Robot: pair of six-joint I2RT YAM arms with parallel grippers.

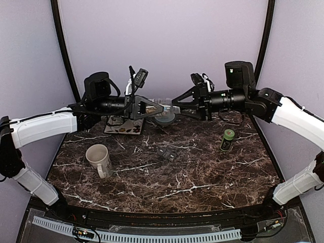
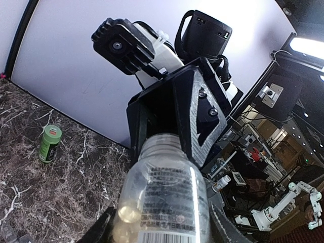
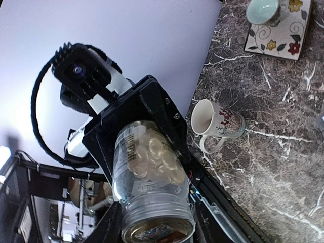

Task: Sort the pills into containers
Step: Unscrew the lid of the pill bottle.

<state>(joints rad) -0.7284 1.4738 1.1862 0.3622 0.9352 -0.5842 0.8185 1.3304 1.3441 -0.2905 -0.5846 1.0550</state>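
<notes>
Clear plastic pill bottle (image 1: 164,105) hangs in the air over the far middle of the dark marble desk (image 1: 202,172), pinned btwn both claws. Its long axis runs left-right, roughly level.

Left claw (image 1: 156,108) is closed on the body/base end. In the left wrist view its fingers flank the labelled wall of the bottle (image 2: 162,197), w/ the threaded neck pointing away into the other claw. Right claw (image 1: 175,104) is closed on the opposite end, the neck side. A cap is on there, visible in the right wrist view. Round pale pills (image 3: 152,152) sit piled toward the left claw's end, so nothing is at the mouth yet.

What the next move turns on, as I read it: the mouth faces right and the bottle lies flat, while every candidate container is below it and mostly to the left.
- White ceramic mug (image 1: 98,157): near-left on the desk, under the left arm.
- Pale green bowl (image 1: 164,119): almost directly under the bottle, just beside the flower-patterned square tile (image 1: 123,126).

Left arm holds the body and is nearer both, so it's prob. the one to tip and pour once the right claw frees the neck. The mouth would need to swing down and nearward, not just drop.
</notes>
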